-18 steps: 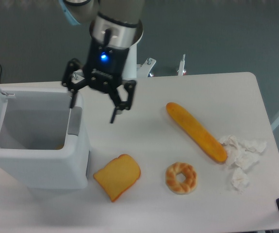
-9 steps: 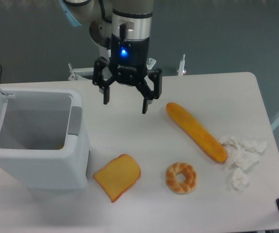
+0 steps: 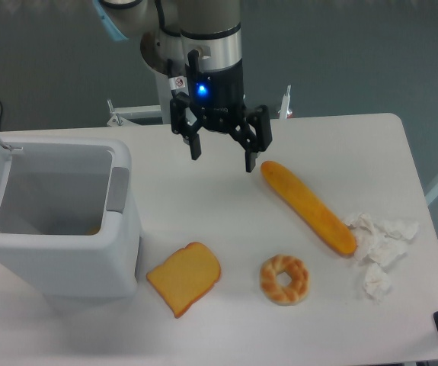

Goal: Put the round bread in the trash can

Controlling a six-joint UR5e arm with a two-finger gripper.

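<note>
The white trash can [image 3: 66,263] stands at the left with its lid swung open and a grey panel on its right side. The pale round bread is not in view. A small tan sliver shows low inside the bin, and I cannot tell what it is. My gripper [image 3: 223,162] hangs open and empty above the table's back middle. It is to the right of the bin and just left of the long loaf's upper end.
A long golden baguette-like loaf [image 3: 308,207] lies diagonally at the right. A golden-brown twisted ring with white streaks [image 3: 284,279] and a square toast slice [image 3: 184,277] lie near the front. Crumpled white paper [image 3: 378,244] lies by the right edge.
My open, empty gripper has moved right, from beside the bin's rim toward the table's middle, and has turned about its axis. The objects on the table have not moved.
</note>
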